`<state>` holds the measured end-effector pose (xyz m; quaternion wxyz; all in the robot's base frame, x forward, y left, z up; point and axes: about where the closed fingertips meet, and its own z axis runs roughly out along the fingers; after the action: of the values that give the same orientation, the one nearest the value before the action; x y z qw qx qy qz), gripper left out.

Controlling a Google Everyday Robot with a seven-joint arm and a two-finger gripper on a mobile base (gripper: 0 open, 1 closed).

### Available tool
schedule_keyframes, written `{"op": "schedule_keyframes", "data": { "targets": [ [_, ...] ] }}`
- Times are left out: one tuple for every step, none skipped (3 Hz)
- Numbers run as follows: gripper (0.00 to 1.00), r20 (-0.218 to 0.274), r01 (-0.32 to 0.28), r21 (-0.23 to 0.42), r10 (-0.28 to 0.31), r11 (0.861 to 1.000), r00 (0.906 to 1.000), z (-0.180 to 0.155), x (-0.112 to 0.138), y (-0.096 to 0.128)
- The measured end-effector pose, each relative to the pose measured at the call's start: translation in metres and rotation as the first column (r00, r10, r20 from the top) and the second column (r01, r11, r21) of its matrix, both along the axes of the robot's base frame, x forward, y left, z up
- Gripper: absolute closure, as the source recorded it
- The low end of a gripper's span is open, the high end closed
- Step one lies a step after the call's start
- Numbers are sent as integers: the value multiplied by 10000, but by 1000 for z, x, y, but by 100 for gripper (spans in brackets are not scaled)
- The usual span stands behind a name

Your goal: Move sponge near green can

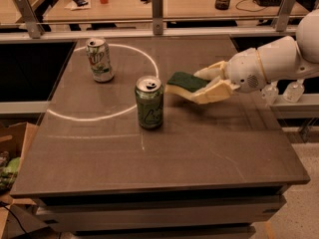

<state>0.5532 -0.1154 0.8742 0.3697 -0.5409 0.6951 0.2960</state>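
The green can [149, 102] stands upright near the middle of the dark table [199, 148], all green with a silver top. The sponge [183, 81], dark green over pale yellow foam, is held just right of the can's top, a little above the table and tilted. My gripper [205, 83] reaches in from the right on a white arm and is shut on the sponge's right end. A small gap shows between the sponge and the can.
A white-and-silver can with green lettering [99, 59] stands at the back left inside a white ring of light. A rail with posts [157, 5] runs along the far edge. Clear bottles [294, 90] stand off the right side. A cardboard box [10, 158] sits low left.
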Motion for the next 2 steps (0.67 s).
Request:
{"op": "schedule_keyframes", "data": {
  "targets": [
    [100,-77,-405,-121,405,9991,9992,-10,-10,11],
    [100,-370,-718,-92,714,9974,9968,-18,-24,20]
  ]
}}
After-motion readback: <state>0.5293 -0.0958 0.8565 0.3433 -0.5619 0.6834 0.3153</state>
